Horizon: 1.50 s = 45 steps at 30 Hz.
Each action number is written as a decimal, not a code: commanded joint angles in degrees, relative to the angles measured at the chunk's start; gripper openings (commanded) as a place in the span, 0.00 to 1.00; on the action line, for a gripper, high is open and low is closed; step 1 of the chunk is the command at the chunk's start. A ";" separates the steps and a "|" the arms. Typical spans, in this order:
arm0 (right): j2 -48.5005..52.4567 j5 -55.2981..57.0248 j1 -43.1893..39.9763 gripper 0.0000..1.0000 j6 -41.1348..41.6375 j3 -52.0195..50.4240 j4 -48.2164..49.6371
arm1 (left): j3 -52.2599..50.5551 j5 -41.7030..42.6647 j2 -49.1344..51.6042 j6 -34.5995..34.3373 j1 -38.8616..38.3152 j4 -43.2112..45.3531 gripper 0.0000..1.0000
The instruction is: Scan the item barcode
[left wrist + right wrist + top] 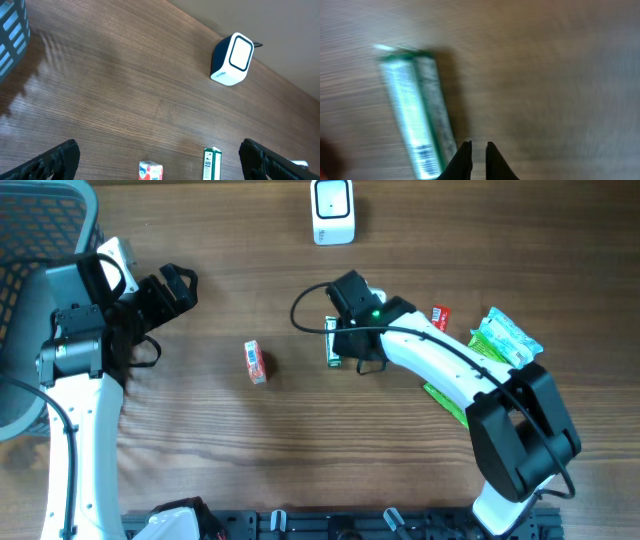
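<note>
The item, a slim green and white box [331, 342], lies flat on the wooden table, blurred in the right wrist view [415, 120] with a barcode near its lower end. My right gripper [358, 358] [478, 150] hovers just right of the box, its fingertips nearly together with nothing between them. The white barcode scanner [332, 210] [232, 59] stands at the table's far edge. At the left, my left gripper [175, 288] [160, 159] is wide open and empty, looking toward the green box [212, 164].
A small red and orange carton [255, 363] [150, 171] lies left of the box. A green snack bag [505, 340], a red packet [441, 316] and a green pack [445, 402] under the right arm lie to the right. A plastic basket [40, 240] stands far left.
</note>
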 commanded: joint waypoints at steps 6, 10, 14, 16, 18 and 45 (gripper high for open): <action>-1.14 -9.90 0.70 0.06 16.52 -9.79 8.04 | 0.79 -0.31 0.20 0.96 0.26 0.17 1.00; -1.14 -12.24 3.74 0.04 15.63 -9.94 12.66 | 0.79 -0.31 0.20 0.96 0.26 0.17 1.00; -1.14 -12.17 8.57 0.04 14.71 -9.94 17.99 | 0.79 -0.31 0.20 0.96 0.26 0.17 1.00; -1.14 -11.41 10.97 0.04 12.20 -9.94 20.79 | 0.79 -0.31 0.20 0.96 0.26 0.17 1.00; -1.14 -10.16 12.61 0.04 9.51 -9.94 22.73 | 0.79 -0.31 0.20 0.96 0.26 0.17 1.00; 2.47 -9.14 6.51 0.04 9.25 -11.47 23.69 | 0.79 -0.31 0.20 0.96 0.26 0.17 1.00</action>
